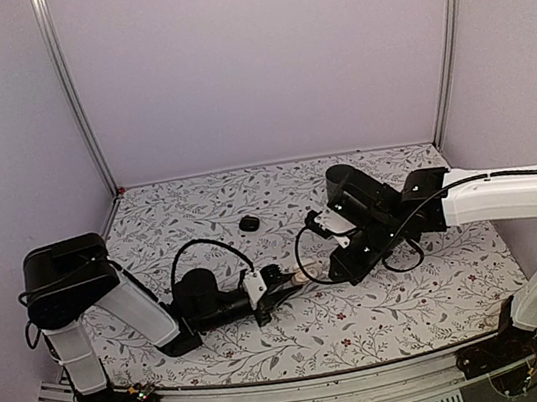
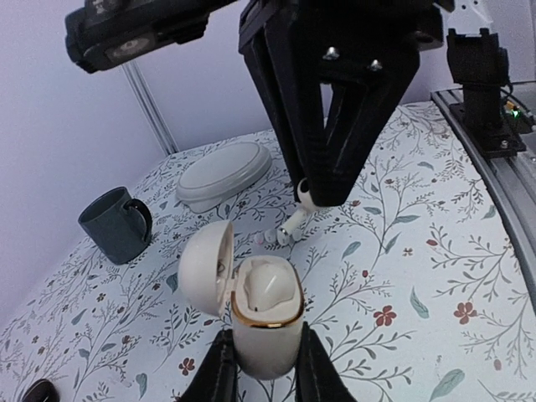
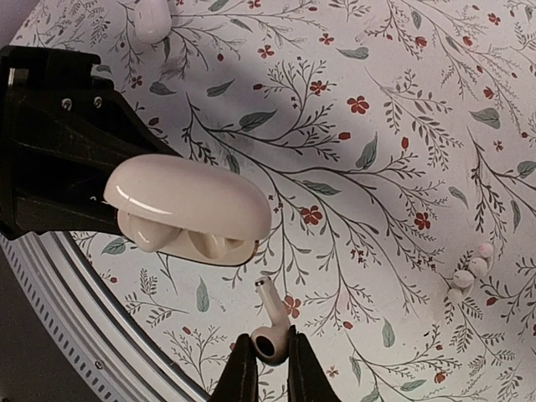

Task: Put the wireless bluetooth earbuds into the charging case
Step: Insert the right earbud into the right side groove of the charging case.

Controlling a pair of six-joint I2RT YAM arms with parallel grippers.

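left gripper (image 1: 283,285), top view: clamping charging case (image 1: 303,275) mid-table, meeting right gripper (image 1: 331,264) | left wrist view: gripping case upright, lid hanging open, gold rim, glossy cream shell | right wrist view: pinching earbud (image 3: 270,342) just beside case, stem pointing caseward; judging insertion under way, needing stem aligned over a free socket

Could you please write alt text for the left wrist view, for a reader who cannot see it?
The left claw grips an open charging case, lid tipped left. Just beyond it the right claw hangs holding an earbud above the floral table, with a dark mug and pale dish behind.
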